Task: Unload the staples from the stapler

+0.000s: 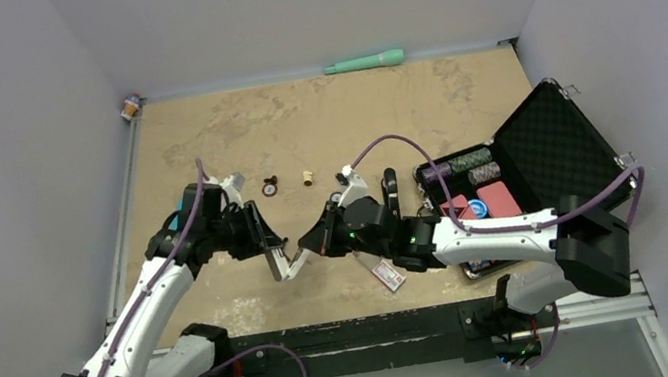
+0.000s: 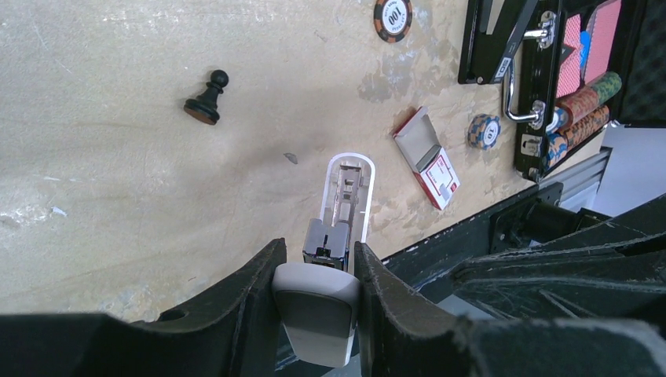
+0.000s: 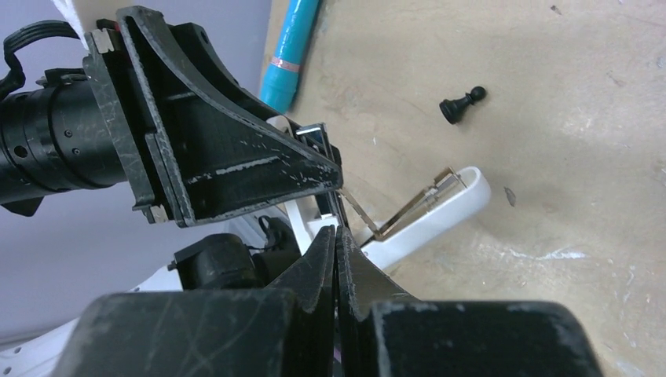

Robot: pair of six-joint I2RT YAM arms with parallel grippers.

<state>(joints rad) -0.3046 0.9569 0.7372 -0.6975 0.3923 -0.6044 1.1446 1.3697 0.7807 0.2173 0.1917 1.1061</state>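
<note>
Stapler (image 2: 345, 196) (image 1: 293, 264) (image 3: 440, 212): white shell, silvery metal inside, swung open. It's up off the table in front of the arm bases, approx mid-width, front end of one half clamped btwn the fingers of the L gripper (image 2: 320, 247) (image 1: 269, 249).

R gripper (image 3: 336, 232) (image 1: 311, 245): jaws pressed together, tips at the stapler's metal works beside a thin bent metal strip. Can't tell if anything is pinched.

Table (image 1: 318, 115): tan board, blotchy and scuffed w/ pale patches. Plain grey-lilac walls on 3 sides, black rail along the near edge.

On the board:
- black pawn (image 2: 206, 98) (image 1: 270, 186) (image 3: 461, 104), tipped over
- orange-rimmed poker chip (image 2: 393, 17)
- blue-and-white chip (image 2: 484, 131) near the case
- small red-and-white box (image 2: 430, 161) (image 1: 389, 274), flap open, near edge
- open black case (image 1: 546, 145) at right, holding chip stacks and red cards
- green tube (image 1: 365, 61) along the far wall
- blue tube (image 3: 294, 47) at left, behind the L arm
</note>
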